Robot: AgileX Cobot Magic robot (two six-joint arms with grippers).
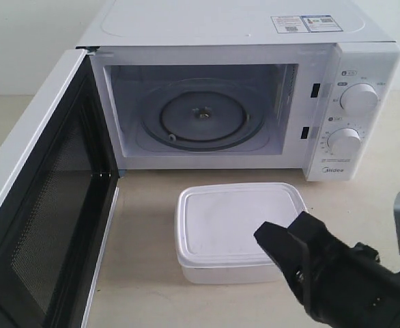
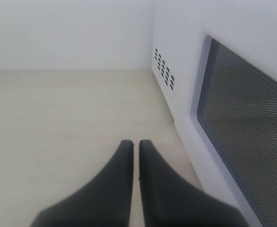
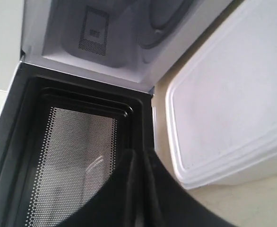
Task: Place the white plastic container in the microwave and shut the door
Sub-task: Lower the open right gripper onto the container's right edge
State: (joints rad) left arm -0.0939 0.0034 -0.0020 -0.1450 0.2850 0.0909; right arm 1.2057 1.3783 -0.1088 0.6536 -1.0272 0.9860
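Note:
The white plastic container with its lid on rests on the table in front of the open microwave. Inside the cavity the glass turntable is bare. The door swings wide open to the left, mesh window facing inward. My right gripper hovers over the container's near right corner, its black fingers shut and empty; the right wrist view has the container beside the gripper. My left gripper is shut and empty, low over the table on the outer side of the door.
Two round dials sit on the microwave's right panel. Beige tabletop spreads around the container. A white wall stands behind the table. Vent holes mark the microwave's side.

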